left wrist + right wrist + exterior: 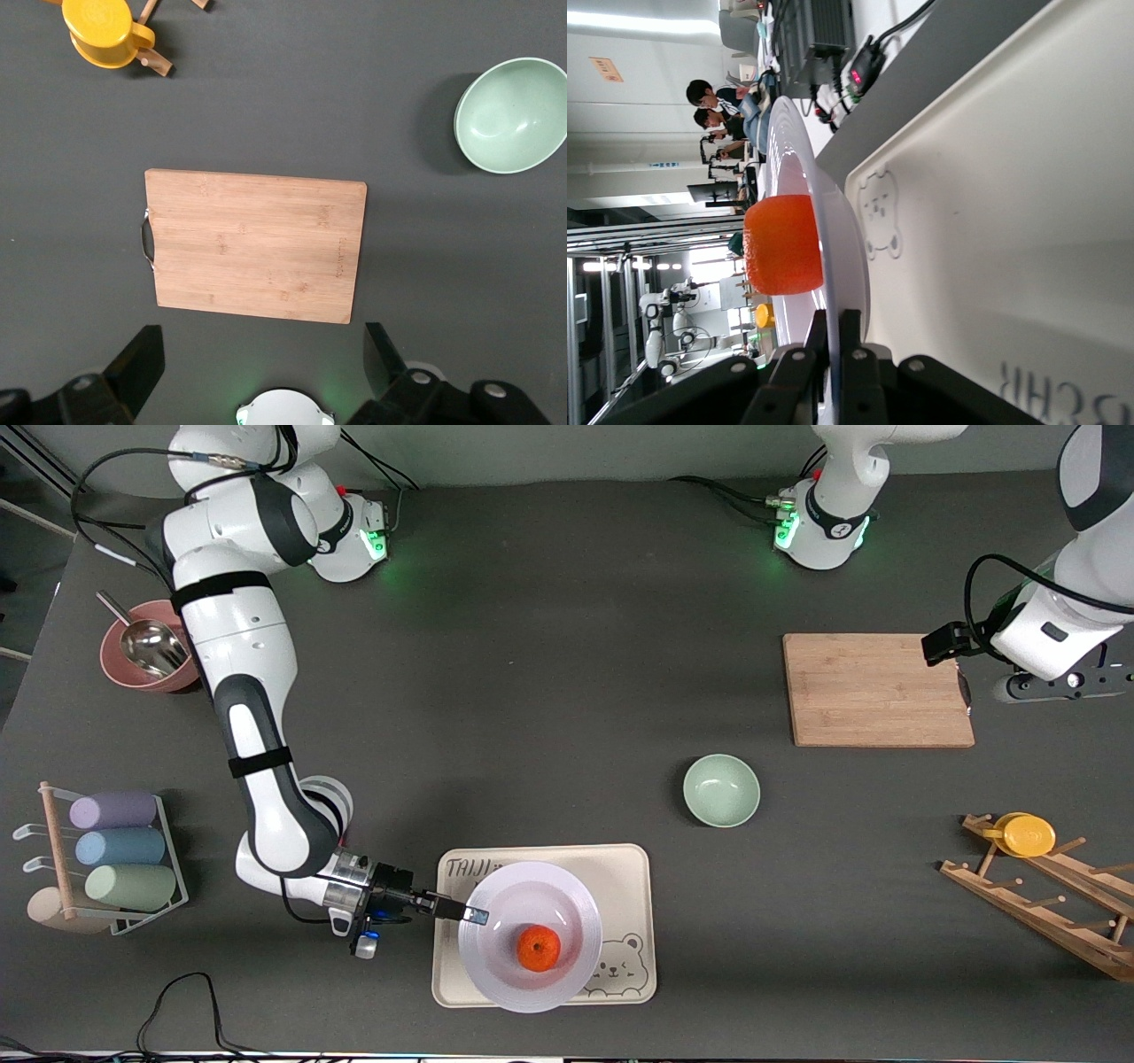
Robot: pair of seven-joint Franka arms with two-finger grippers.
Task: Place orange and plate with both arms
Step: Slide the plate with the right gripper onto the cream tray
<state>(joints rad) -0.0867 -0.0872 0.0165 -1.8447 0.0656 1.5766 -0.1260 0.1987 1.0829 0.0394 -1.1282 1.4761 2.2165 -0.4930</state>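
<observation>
The white plate (532, 936) lies over the cream bear tray (620, 868), with the orange (539, 948) in its middle. My right gripper (474, 914) is shut on the plate's rim at the edge toward the right arm's end of the table. In the right wrist view the plate (850, 266) runs edge-on between the fingers (852, 341), the orange (782, 245) sits on it, and the plate looks slightly off the tray (1010, 177). My left gripper (261, 359) is open and empty, held high above the table by the wooden cutting board (877, 689).
A mint-green bowl (721, 790) sits between tray and board. A wooden rack (1045, 895) holds a yellow mug (1026, 834) at the left arm's end. A cup rack (106, 859) and a pink bowl with a scoop (146, 657) stand at the right arm's end.
</observation>
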